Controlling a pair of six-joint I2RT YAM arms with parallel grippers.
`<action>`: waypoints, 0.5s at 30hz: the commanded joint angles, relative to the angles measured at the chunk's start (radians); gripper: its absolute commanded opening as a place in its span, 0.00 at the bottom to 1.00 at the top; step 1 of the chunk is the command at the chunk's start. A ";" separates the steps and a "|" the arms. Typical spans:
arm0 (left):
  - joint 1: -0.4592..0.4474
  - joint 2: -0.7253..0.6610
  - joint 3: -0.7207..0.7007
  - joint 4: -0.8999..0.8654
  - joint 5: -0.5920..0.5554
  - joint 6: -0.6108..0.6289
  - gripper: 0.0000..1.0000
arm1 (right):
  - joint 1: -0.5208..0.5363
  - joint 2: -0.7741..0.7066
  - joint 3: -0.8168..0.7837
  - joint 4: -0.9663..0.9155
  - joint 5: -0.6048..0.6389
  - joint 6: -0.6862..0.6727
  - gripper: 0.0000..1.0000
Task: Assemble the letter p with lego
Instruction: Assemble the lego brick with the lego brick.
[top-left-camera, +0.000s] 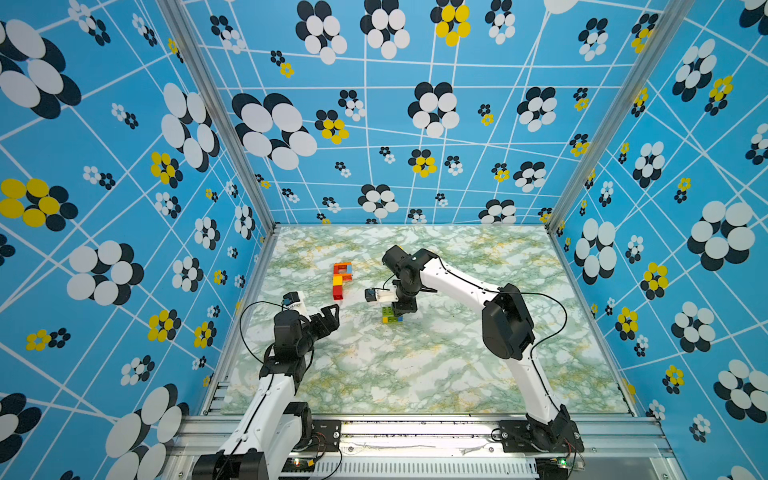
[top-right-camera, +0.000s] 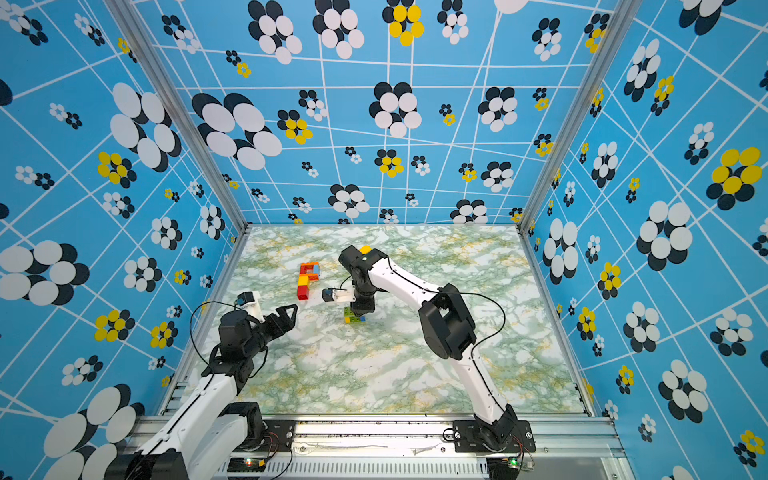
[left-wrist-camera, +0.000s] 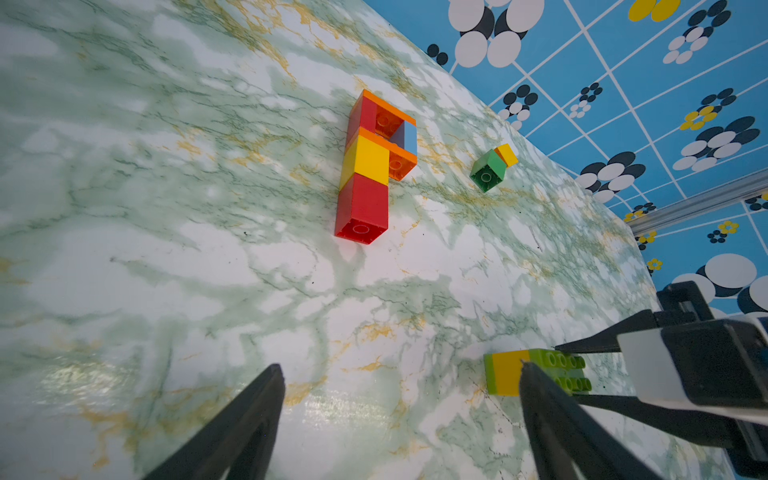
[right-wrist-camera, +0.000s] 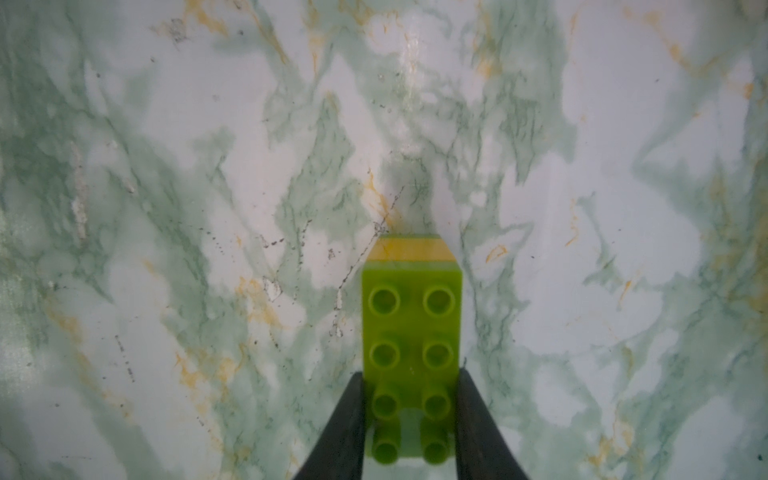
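The lego letter (top-left-camera: 341, 279), built of red, yellow, orange and light blue bricks, lies flat on the marble table (top-left-camera: 415, 374); the left wrist view shows the letter (left-wrist-camera: 368, 166) at a slant from above. My right gripper (right-wrist-camera: 410, 376) points down, shut on the long sides of a lime oblong brick (right-wrist-camera: 411, 324) topping a small lime, yellow and blue stack (top-left-camera: 390, 316). In both top views this right gripper (top-right-camera: 360, 308) stands right of the letter. My left gripper (top-left-camera: 333, 312) hovers open and empty below the letter, its fingers (left-wrist-camera: 249, 415) wide apart.
A green brick with a yellow one on it (left-wrist-camera: 492, 166) lies beyond the letter; in a top view only its yellow part (top-left-camera: 400, 248) peeks out behind the right arm. Blue patterned walls and metal posts (top-left-camera: 216, 112) enclose the table.
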 joint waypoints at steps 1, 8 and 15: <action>0.009 -0.013 -0.015 0.010 -0.013 0.020 0.90 | 0.015 0.064 -0.069 -0.044 0.029 0.012 0.17; 0.009 -0.004 -0.013 0.014 -0.012 0.019 0.90 | 0.005 -0.069 -0.186 0.043 -0.031 0.082 0.18; 0.008 0.009 -0.007 0.017 0.000 0.020 0.90 | -0.025 -0.190 -0.314 0.100 -0.032 0.170 0.19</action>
